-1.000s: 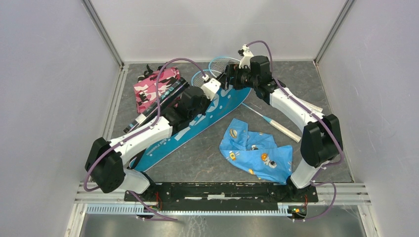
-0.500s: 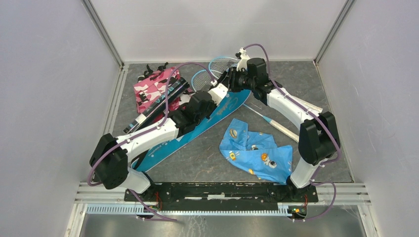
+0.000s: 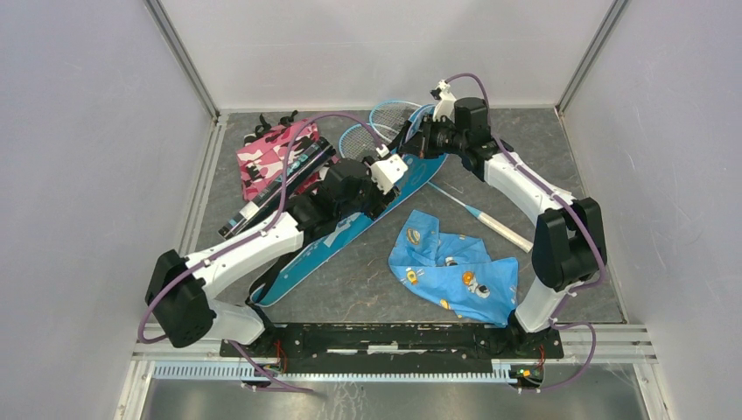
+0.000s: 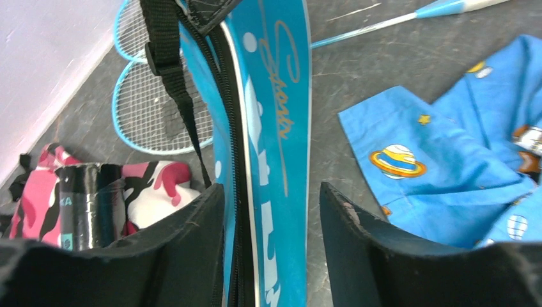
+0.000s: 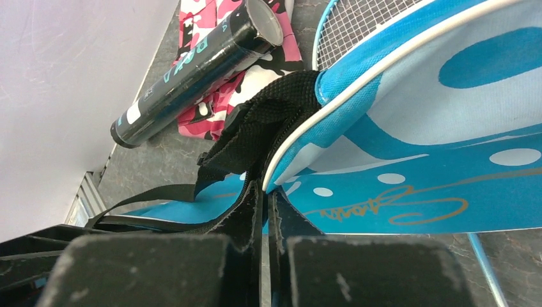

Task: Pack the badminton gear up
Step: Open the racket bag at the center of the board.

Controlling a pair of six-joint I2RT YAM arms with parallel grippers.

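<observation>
The blue "SPORT" cover hangs diagonally over the floor, zip side up. My left gripper hovers open over it. Its fingers straddle the cover without gripping. My right gripper is shut on the cover's white-piped edge at the head end and holds that flap raised. Two light-blue racquet heads lie beside that end, and one white handle sticks out to the right. The black tube rests on the pink bag. No shuttlecock shows.
The pink camouflage bag sits at the back left near the wall rail. A blue cartoon-print cloth lies crumpled at the front right. The cover's black strap trails loose beside the zip. Grey walls close in the floor on three sides.
My left gripper has opened and slid right along the cover. My right gripper has shut on the cover's head-end edge. The cover's lower end has swung slightly right.
</observation>
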